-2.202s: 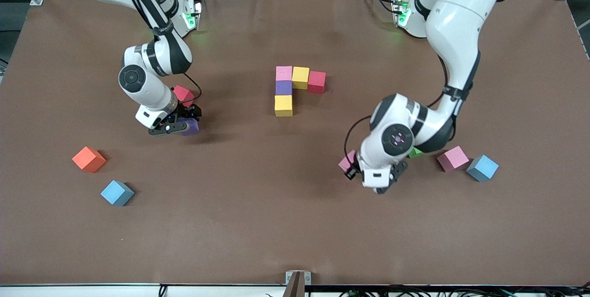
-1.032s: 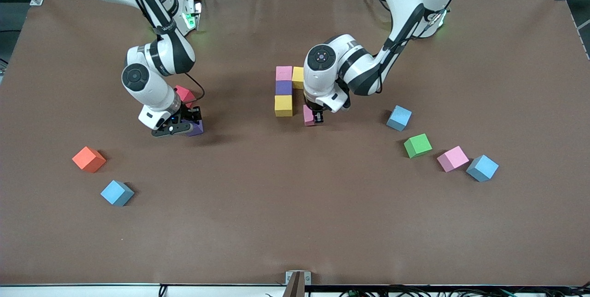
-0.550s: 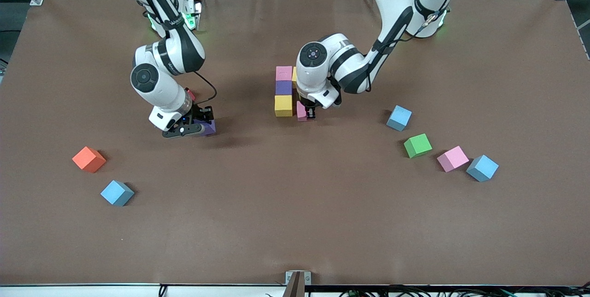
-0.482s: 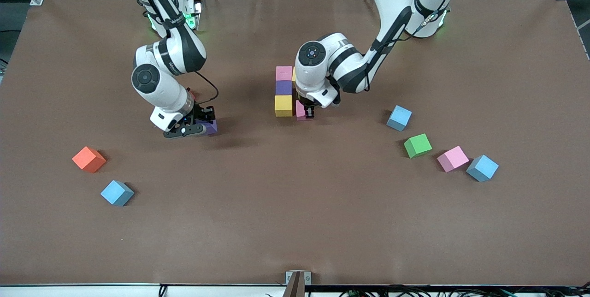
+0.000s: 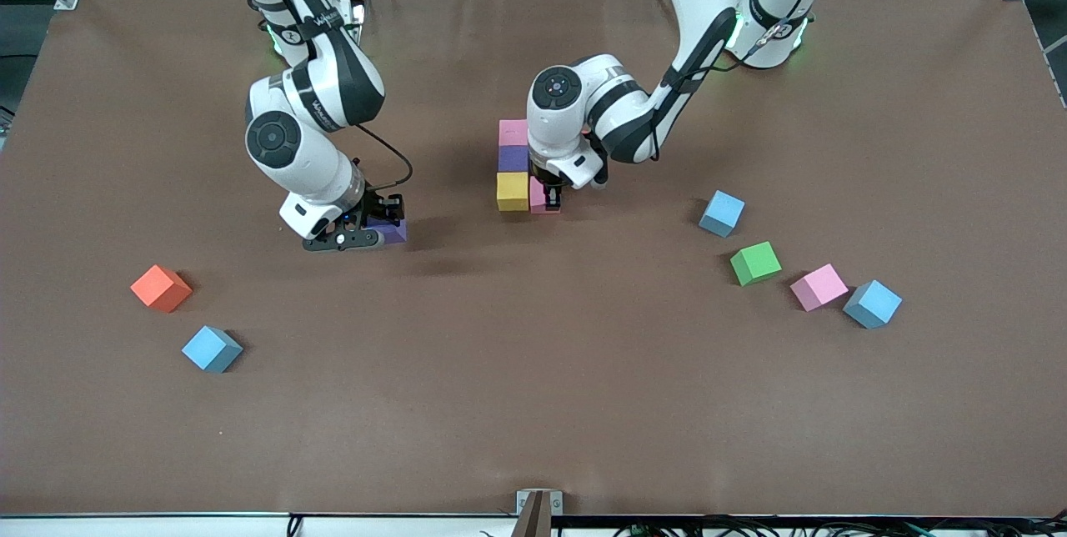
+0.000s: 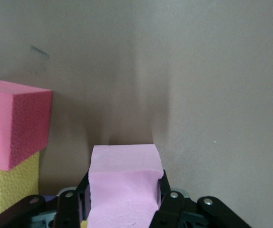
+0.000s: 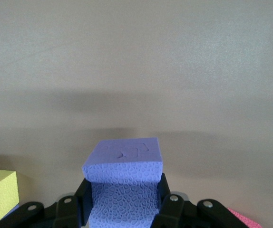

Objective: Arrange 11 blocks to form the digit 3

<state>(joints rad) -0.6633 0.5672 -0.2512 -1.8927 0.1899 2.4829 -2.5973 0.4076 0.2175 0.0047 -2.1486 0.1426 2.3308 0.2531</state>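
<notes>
A column of three blocks, pink [image 5: 513,132], purple [image 5: 513,158] and yellow [image 5: 513,191], lies at mid-table. My left gripper [image 5: 550,202] is shut on a pink block [image 5: 540,195] [image 6: 123,166], held low against the yellow block's side toward the left arm's end. The left wrist view shows a red block [image 6: 15,121] and a yellow block [image 6: 5,187] beside it; the left hand hides them in the front view. My right gripper [image 5: 371,233] is shut on a purple block [image 5: 392,230] [image 7: 124,173], raised well above the table between the right arm's end and the column.
Loose blocks toward the left arm's end: light blue [image 5: 722,213], green [image 5: 755,263], pink [image 5: 819,286], light blue [image 5: 872,303]. An orange cube [image 5: 161,288] and a light blue block [image 5: 212,348] lie toward the right arm's end.
My left gripper has carried the pink block up against the yellow block. My right gripper has moved with the purple block toward the column.
</notes>
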